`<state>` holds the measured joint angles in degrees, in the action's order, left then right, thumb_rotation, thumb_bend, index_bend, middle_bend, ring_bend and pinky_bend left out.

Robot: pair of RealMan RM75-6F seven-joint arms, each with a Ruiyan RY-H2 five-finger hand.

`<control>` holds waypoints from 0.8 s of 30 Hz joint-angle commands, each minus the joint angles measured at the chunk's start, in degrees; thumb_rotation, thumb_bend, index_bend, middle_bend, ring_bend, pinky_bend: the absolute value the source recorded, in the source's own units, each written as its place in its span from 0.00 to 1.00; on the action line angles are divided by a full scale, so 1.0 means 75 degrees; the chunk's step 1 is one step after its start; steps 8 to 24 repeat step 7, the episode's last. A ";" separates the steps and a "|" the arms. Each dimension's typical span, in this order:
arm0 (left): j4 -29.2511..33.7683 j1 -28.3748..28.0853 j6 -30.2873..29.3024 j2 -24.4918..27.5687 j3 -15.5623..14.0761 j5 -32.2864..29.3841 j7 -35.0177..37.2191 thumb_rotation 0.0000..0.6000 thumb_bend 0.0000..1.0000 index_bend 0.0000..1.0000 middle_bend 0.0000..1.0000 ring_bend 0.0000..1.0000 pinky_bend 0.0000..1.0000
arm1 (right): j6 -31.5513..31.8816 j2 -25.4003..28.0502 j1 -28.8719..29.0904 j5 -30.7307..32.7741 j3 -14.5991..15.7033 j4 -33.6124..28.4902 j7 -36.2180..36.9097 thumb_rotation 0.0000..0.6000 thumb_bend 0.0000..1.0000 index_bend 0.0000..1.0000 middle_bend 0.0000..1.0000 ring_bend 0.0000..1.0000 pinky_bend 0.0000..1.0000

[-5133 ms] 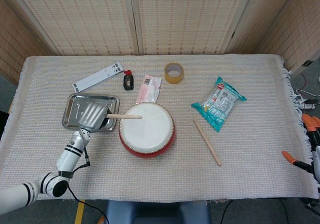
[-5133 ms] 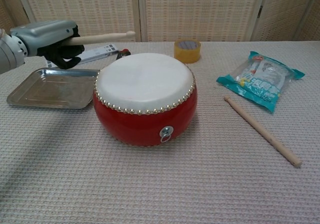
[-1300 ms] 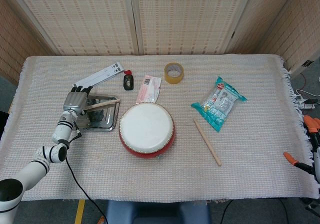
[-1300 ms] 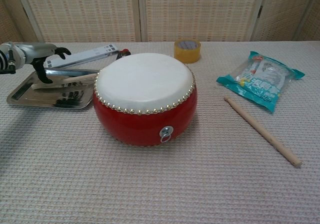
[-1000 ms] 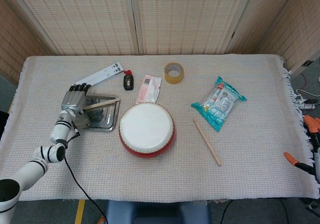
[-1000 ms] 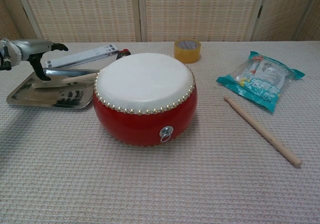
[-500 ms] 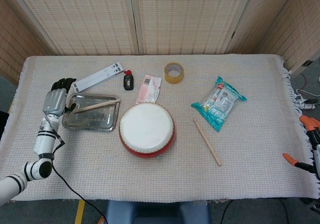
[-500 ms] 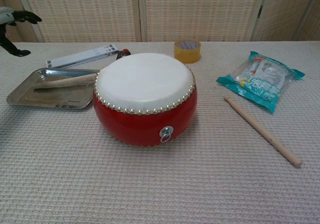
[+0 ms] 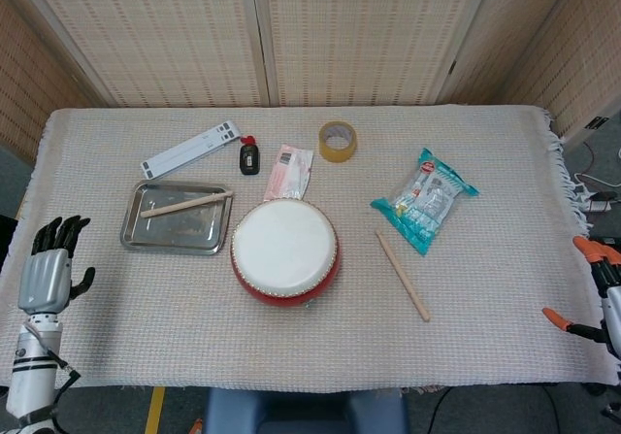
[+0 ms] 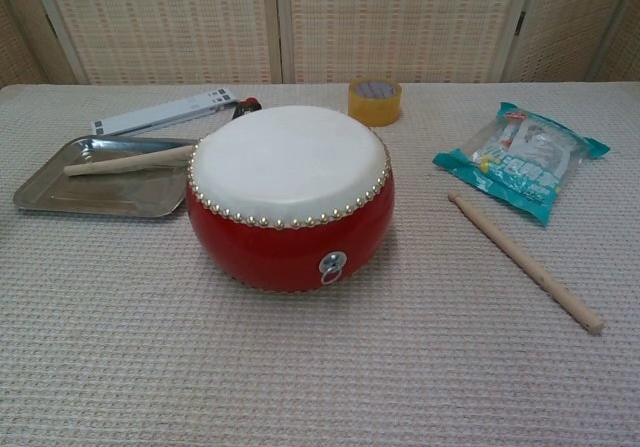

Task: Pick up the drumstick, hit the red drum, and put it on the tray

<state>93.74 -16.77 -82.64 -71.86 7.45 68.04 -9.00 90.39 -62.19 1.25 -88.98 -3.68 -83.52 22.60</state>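
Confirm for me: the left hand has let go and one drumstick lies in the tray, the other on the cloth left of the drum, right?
Not quite. The second drumstick lies on the cloth right of the red drum, as the head view shows. The first drumstick does lie in the tray, and the left hand holds nothing.

Red drum (image 9: 285, 250), silver tray (image 9: 136, 238), yellow tape (image 9: 338, 141)

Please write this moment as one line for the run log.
drumstick: lying in tray | left hand: open, off table | red drum: untouched
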 commanded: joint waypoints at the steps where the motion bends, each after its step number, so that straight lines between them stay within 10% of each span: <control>1: 0.0334 0.0382 -0.0473 0.0070 -0.0333 0.0435 -0.0128 1.00 0.31 0.16 0.09 0.00 0.05 | -0.0056 -0.0081 -0.0036 0.0017 0.0075 0.0003 -0.0118 1.00 0.05 0.07 0.09 0.00 0.09; 24: 0.0275 0.0736 -0.1106 -0.0089 -0.0517 0.1058 -0.0406 1.00 0.31 0.14 0.06 0.00 0.04 | -0.0374 0.0047 0.0035 0.0014 0.0188 -0.0133 0.0110 1.00 0.05 0.03 0.09 0.00 0.04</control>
